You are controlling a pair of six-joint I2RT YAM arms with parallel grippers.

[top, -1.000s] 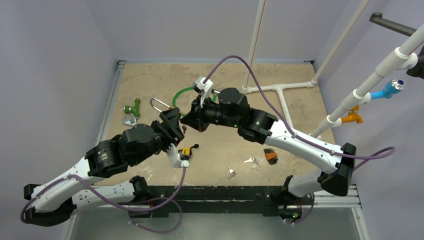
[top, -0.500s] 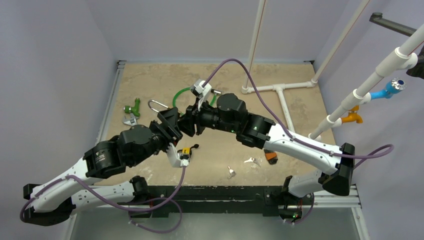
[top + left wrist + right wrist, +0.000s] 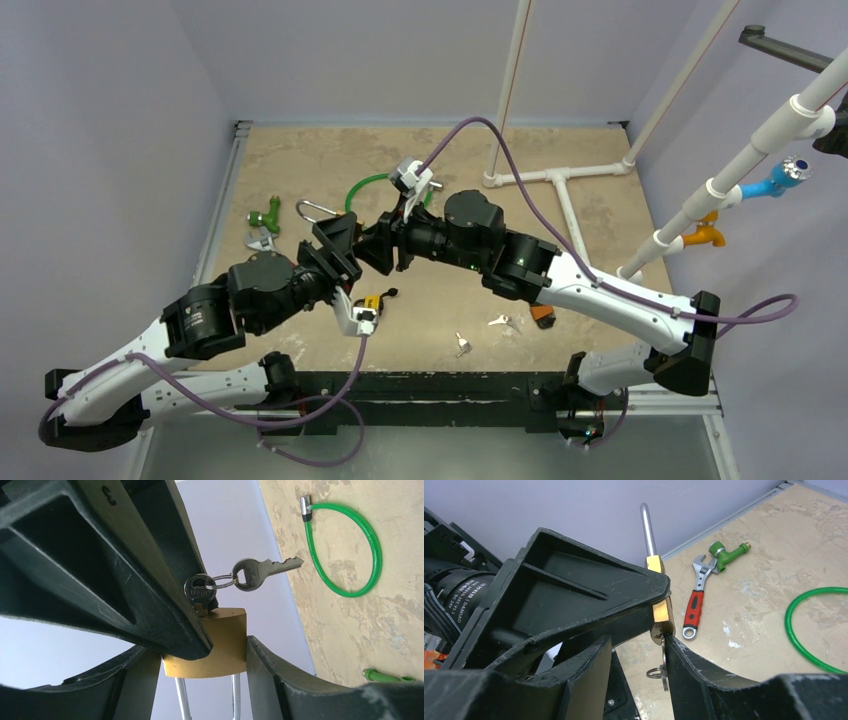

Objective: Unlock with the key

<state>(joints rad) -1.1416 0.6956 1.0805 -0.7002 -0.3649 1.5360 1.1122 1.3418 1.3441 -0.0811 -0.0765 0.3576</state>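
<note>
My left gripper (image 3: 338, 248) is shut on a brass padlock (image 3: 207, 642) and holds it above the table, with the steel shackle (image 3: 314, 209) pointing away to the left. A key (image 3: 200, 592) sits in the keyhole, and a second key (image 3: 262, 571) hangs from its ring. My right gripper (image 3: 374, 246) is open, its fingers on either side of the inserted key (image 3: 664, 664). The key's head lies against the right finger (image 3: 704, 680); the other finger stands apart from it. The padlock's edge (image 3: 661, 614) shows in the right wrist view.
A green cable loop (image 3: 362, 188) lies behind the grippers. A red-handled wrench (image 3: 695, 602) and a green hose nozzle (image 3: 726, 553) lie at the far left. Loose keys (image 3: 462, 345), an orange-black item (image 3: 541, 315) and a yellow item (image 3: 371, 303) lie near the front. White pipes (image 3: 560, 176) stand at the right.
My right gripper has opened at the padlock and now straddles the key. My left arm has barely moved with the padlock.
</note>
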